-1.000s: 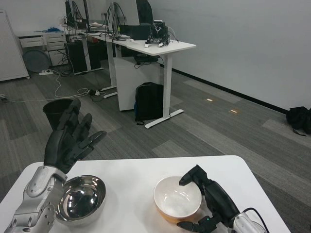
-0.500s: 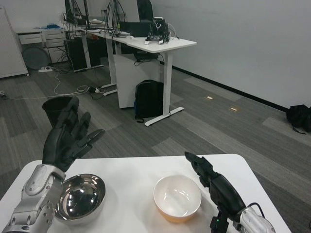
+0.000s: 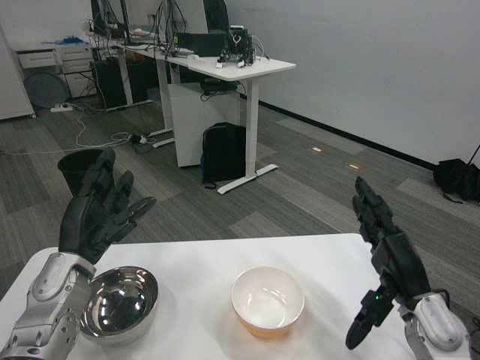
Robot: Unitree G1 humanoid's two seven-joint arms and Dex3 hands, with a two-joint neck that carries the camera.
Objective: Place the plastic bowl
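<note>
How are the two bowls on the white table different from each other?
The steel bowl is shiny mirrored metal; the plastic bowl is matte, white inside and orange outside. The steel bowl sits near the table's left side, just below the raised left hand; the plastic bowl sits near the middle, apart from the lifted right hand. Both stand upright, empty, unheld, and look similar in size.

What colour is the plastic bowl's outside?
Orange outside, white inside: the round plastic bowl, head view.
</note>
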